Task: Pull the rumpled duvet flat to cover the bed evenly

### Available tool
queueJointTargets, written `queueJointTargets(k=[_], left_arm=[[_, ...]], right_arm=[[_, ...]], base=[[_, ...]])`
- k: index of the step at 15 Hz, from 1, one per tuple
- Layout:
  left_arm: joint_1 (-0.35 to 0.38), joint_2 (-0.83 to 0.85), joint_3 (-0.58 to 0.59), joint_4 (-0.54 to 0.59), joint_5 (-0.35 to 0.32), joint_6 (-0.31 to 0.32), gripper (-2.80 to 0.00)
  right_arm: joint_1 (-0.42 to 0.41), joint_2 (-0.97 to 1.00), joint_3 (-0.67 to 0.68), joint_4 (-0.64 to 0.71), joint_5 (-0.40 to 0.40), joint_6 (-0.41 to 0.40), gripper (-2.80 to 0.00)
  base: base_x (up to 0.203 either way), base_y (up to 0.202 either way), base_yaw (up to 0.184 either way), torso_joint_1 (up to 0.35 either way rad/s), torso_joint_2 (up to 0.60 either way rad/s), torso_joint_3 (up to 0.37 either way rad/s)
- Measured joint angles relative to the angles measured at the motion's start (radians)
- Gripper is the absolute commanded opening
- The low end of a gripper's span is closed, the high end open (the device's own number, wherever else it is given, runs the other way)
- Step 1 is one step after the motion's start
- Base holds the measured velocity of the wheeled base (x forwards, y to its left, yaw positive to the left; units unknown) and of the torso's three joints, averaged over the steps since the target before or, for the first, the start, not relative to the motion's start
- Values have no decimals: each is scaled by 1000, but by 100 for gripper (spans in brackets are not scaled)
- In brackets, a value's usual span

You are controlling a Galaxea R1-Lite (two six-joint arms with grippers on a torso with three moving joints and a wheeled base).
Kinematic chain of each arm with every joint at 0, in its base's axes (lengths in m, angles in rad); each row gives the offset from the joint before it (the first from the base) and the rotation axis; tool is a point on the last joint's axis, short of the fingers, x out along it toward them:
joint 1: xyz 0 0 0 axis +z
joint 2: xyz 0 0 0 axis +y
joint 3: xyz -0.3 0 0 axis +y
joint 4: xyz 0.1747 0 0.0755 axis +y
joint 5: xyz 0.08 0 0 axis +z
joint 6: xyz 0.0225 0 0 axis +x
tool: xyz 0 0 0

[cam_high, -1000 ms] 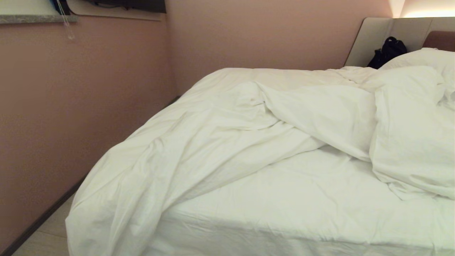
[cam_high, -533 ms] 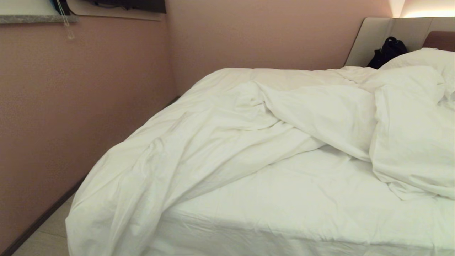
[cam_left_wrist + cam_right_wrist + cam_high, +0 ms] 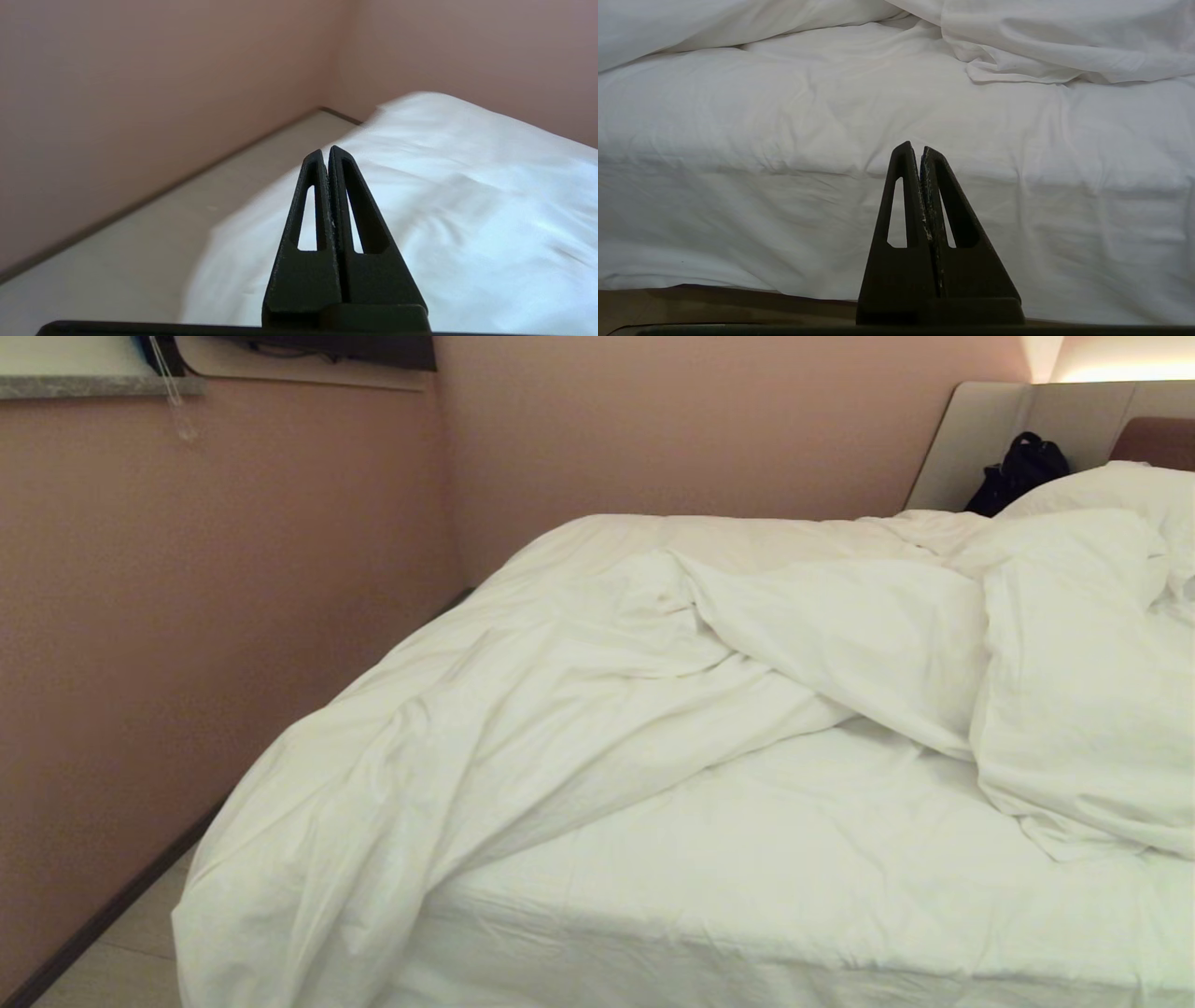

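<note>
Fingers first: our left gripper [image 3: 327, 150] has its two black fingers pressed together with nothing between them, hanging in the air over the corner of the bed [image 3: 747, 905] that sits by the pink wall [image 3: 187, 616], with a strip of pale floor [image 3: 140, 242] showing beside it. Our right gripper [image 3: 915, 148] is pinched together too and empty, pointing at the near side of the mattress, low by its edge. Neither arm shows up in the head view.

The duvet [image 3: 579, 709] is bunched toward the wall side of the bed, running in a rumpled diagonal ridge from the headboard [image 3: 990, 439] end down to the near left corner, where it spills over the edge toward the floor. The near right part of the mattress has only the fitted sheet [image 3: 794, 859] on it. A pillow [image 3: 1120, 490] sits at the head end, with a dark bag [image 3: 1018, 471] against the headboard behind it.
</note>
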Motion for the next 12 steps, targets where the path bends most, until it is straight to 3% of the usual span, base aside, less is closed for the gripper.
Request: queueJointTargets(k=[3,6,10,12], left_arm=[[-220,-10,-8,70,89,15,-280],[-441,-13,-6,127,262,70,-280],[-817,-13,-2,230,562,178,-280],[-1001,9,-4,256,735,189,-280]], right_arm=[[0,0,0,0,0,0,-280],[0,0,0,0,0,0,-280],[0,0,0,0,0,0,-280],[0,0,0,0,0,0,-280]], base=[[0,0,0,0,0,0],[0,0,0,0,0,0],[0,0,0,0,0,0],[0,0,0,0,0,0]])
